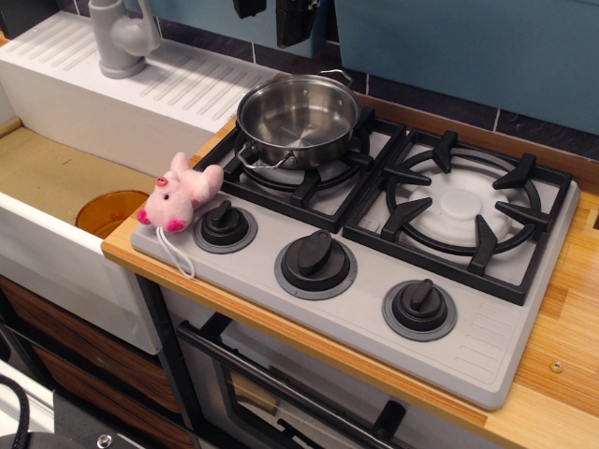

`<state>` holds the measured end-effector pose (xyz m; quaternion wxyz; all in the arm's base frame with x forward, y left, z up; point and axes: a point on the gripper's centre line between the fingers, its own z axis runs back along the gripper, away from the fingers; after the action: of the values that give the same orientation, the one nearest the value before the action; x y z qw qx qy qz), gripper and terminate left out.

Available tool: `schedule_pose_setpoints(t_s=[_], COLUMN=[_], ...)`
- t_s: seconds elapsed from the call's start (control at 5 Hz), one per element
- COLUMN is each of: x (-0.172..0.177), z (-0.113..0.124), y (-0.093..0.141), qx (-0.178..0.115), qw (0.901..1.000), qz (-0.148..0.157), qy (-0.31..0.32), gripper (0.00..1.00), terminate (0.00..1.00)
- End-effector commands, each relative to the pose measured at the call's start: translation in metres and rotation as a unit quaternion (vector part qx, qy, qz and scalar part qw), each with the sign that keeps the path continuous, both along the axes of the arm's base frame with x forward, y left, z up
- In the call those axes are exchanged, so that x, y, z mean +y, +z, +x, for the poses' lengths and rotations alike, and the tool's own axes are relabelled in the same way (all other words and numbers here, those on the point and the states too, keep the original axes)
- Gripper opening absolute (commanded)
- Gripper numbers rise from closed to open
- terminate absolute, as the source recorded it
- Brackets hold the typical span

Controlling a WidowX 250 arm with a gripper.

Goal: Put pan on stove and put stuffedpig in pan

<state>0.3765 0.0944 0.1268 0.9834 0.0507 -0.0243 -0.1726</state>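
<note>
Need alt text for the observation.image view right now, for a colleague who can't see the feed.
A steel pan sits empty on the left burner of a grey toy stove. A pink stuffed pig lies at the stove's front-left corner beside a knob. The gripper hangs apart above the pan, mostly cropped.
</note>
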Motion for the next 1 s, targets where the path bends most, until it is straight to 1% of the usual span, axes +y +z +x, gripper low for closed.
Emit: schedule_pose_setpoints(t_s=[0.0,0.2,0.4,0.6,0.8], x=[0.011,0.020,0.029,0.035,0.036], z=[-0.021,-0.050,-0.080,-0.109,-0.132], y=[0.047,0.051,0.045,0.031,0.020], qx=[-0.058,-0.070,-0.088,-0.112,-0.125], qw=[0.9982,0.9971,0.9954,0.9930,0.9913], qz=[-0.011,-0.003,0.003,0.009,0.013], qy=[0.013,0.030,0.036,0.038,0.040], gripper=[1.00,1.00,1.00,1.00,1.00], terminate=[0.00,0.00,0.00,0.00,0.00])
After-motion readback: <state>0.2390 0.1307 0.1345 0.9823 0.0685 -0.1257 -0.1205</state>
